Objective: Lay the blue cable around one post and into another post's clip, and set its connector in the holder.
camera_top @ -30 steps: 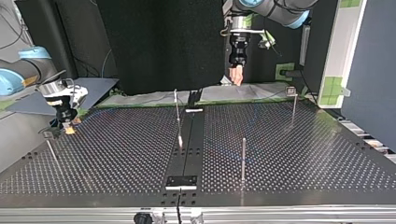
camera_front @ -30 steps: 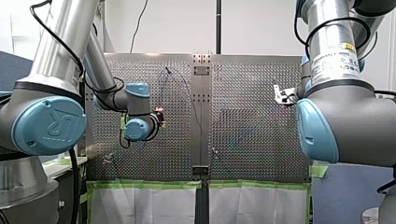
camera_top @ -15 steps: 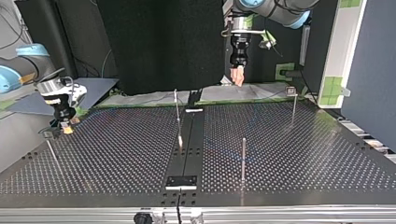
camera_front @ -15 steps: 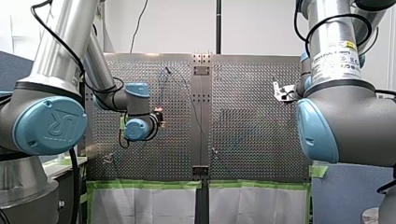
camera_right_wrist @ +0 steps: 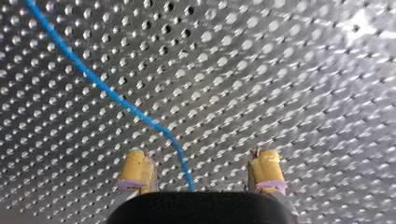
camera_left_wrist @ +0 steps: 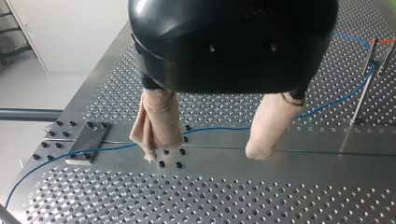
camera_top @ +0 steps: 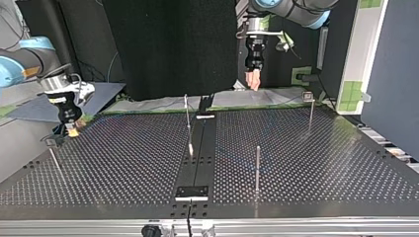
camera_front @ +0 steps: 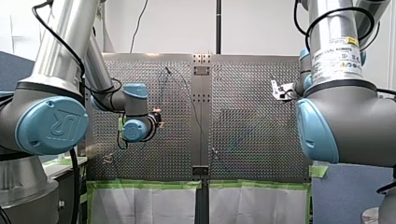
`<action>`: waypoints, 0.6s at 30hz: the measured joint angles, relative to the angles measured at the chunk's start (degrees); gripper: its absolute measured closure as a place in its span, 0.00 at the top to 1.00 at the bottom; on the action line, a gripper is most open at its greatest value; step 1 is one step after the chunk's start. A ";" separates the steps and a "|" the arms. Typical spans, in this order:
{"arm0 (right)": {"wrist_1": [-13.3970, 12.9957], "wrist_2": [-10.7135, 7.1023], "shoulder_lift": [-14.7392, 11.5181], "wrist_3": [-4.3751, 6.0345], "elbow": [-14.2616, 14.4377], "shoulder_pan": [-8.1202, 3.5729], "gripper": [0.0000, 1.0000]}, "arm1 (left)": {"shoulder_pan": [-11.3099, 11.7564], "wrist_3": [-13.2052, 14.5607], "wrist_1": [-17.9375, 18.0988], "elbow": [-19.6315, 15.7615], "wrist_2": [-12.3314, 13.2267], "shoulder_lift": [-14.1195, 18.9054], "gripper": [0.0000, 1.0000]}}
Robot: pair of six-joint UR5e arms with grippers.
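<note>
Thin blue cable [camera_right_wrist: 116, 100] lying slack, curved, slim metal post [camera_top: 257, 165] upright

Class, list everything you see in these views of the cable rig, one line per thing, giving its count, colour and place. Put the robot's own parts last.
Table: one, grey perforated metal, beneath both arms.
Blue cable: one, blue, lying across the table.
Posts: four, silver, upright, spread over the table in the top view.
Plates: two, metal, on the table's centre strip, one near each end.
Green tape: one strip, green, along the table's lower edge in the front view.
Arms: two, silver with blue joints, at the front view's sides.
Left end effector: one, black with beige pads, open, raised above the table.
Right end effector: one, yellow pads, open, astride the cable.
</note>
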 joint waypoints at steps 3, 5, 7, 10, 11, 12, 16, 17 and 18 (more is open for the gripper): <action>-0.49 0.01 -1.41 -0.04 1.45 0.66 1.00 | 0.06 -0.03 -0.02 0.00 0.46 0.00 1.00; -0.84 0.01 -2.12 -0.07 2.41 1.35 1.00 | 0.08 -0.22 -0.02 0.00 0.72 0.00 1.00; -1.41 0.03 -2.48 -0.06 3.38 2.20 1.00 | 0.04 -0.47 -0.04 0.00 1.11 0.00 1.00; -2.43 0.38 -2.65 0.27 4.63 3.41 1.00 | -0.07 -0.69 -0.27 -0.01 1.79 0.00 1.00; -3.01 0.78 -2.68 0.66 5.24 4.02 1.00 | -0.10 -0.72 -0.42 -0.01 1.97 0.00 1.00; -3.46 1.14 -2.69 1.02 5.73 4.49 1.00 | -0.11 -0.75 -0.60 -0.01 2.18 0.00 1.00; -5.60 3.14 -2.67 2.71 7.91 6.67 1.00 | -0.15 -1.14 -1.58 0.00 3.06 0.00 1.00; -6.08 3.60 -2.66 2.83 8.38 7.14 1.00 | -0.19 -1.32 -1.74 0.00 3.26 0.00 1.00; -6.53 4.05 -2.66 2.88 8.83 7.59 1.00 | -0.23 -1.50 -1.90 0.00 3.52 0.00 1.00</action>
